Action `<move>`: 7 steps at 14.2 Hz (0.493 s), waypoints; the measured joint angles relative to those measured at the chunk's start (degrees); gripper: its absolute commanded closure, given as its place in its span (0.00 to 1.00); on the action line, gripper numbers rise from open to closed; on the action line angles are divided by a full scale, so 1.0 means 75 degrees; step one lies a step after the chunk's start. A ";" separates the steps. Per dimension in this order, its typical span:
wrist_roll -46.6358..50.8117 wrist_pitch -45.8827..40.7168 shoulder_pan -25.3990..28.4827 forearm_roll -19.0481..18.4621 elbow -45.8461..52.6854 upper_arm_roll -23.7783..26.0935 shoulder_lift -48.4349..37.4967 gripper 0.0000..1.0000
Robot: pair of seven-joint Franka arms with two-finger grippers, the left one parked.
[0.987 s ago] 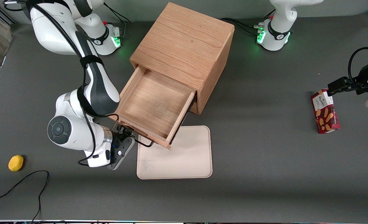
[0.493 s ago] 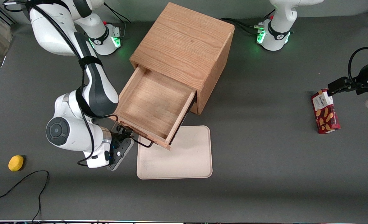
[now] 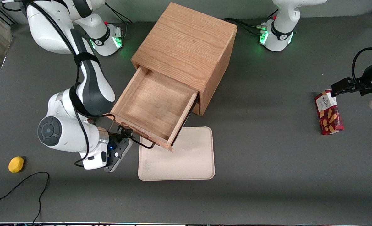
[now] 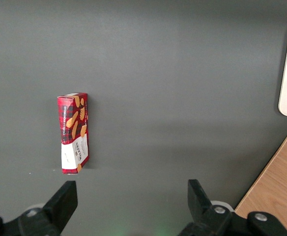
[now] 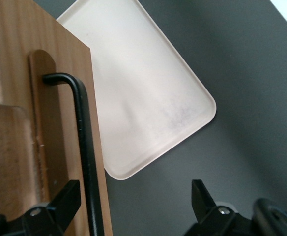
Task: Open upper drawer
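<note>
The upper drawer [image 3: 156, 106] stands pulled far out at frame centre — job seemingly done — so the pincer [image 3: 123, 138], fingers spread, flanks its black handle [image 5: 84, 147] without gripping

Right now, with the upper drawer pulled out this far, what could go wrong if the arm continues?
1. The gripper is open beside the black handle, not clamped on it; a further pull could slip off.
2. The upper drawer already overhangs the beige tray; pulling more might bring it out of the oak cabinet and drop it onto the tray.
</note>
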 measured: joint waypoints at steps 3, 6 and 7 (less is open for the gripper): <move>0.0000 -0.0213 -0.0013 0.0014 0.0097 -0.0009 -0.0145 0.00; 0.0000 -0.0465 -0.0033 0.0016 0.0121 -0.0042 -0.0507 0.00; 0.0007 -0.0565 -0.0040 0.0016 0.0128 -0.0043 -0.0663 0.00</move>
